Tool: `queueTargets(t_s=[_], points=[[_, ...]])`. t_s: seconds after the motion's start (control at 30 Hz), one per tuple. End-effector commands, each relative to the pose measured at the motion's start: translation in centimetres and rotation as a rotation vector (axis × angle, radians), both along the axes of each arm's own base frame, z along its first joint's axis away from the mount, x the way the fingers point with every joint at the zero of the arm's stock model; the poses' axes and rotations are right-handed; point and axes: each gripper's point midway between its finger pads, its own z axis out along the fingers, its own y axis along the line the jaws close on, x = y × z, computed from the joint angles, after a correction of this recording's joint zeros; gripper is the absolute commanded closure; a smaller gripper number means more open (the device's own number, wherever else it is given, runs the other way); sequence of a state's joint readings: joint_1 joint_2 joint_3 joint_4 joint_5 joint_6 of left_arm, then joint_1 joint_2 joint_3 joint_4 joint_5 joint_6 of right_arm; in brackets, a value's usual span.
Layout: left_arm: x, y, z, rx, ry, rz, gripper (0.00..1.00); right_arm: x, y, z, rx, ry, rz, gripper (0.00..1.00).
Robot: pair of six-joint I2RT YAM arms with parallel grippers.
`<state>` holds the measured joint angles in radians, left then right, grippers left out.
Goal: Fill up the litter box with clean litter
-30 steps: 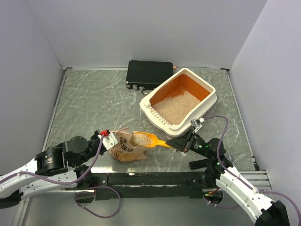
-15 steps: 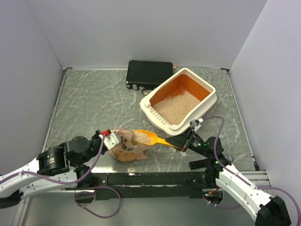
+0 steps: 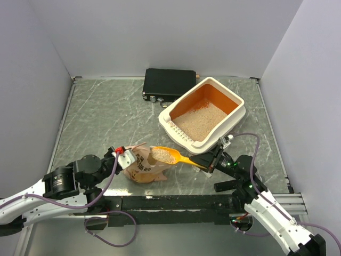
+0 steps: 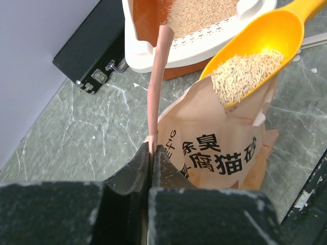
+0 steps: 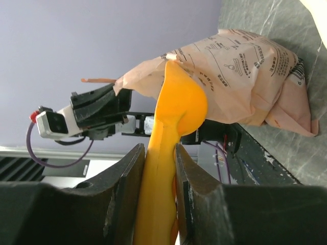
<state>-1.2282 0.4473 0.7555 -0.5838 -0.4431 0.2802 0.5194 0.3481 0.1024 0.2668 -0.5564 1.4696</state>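
The litter box [image 3: 233,102] stands at the back right, cream rim, orange inside, with clean litter [image 3: 200,119] lying in its near half. It also shows in the left wrist view [image 4: 214,43]. My right gripper [image 3: 209,162] is shut on the handle of a yellow-orange scoop [image 3: 169,156], whose bowl holds litter [image 4: 242,74] just above the mouth of the paper bag [image 3: 143,168]. My left gripper [image 3: 119,160] is shut on the bag's thin upright edge strip [image 4: 158,76]. In the right wrist view the scoop [image 5: 179,109] sits between the fingers [image 5: 126,173].
A flat black case [image 3: 168,84] lies at the back, touching the litter box's left corner. The black front rail [image 3: 170,202] runs along the table's near edge under both arms. Grey walls close in the left, back and right.
The loaded scoop has barely moved and is still just above the bag's mouth. My right gripper has turned a little. The left gripper and bag have barely moved.
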Motion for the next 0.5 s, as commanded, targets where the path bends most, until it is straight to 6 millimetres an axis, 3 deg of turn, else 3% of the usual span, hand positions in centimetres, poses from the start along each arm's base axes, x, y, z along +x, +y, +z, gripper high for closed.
queueTargets(t_s=[0.0, 0.27, 0.47], points=[[0.6, -0.5, 2.4, -0.101, -0.052, 0.020, 0.99, 0.6, -0.7, 3.5, 0.027, -0.034, -0.063, 1.00], [0.7, -0.8, 1.3, -0.072, -0.032, 0.028, 0.99, 2.1, -1.6, 5.5, 0.047, -0.048, -0.164, 1.00], [0.4, -0.8, 1.4, -0.107, -0.035, 0.010, 0.99, 5.1, -3.1, 6.1, 0.049, -0.059, -0.331, 1.00]])
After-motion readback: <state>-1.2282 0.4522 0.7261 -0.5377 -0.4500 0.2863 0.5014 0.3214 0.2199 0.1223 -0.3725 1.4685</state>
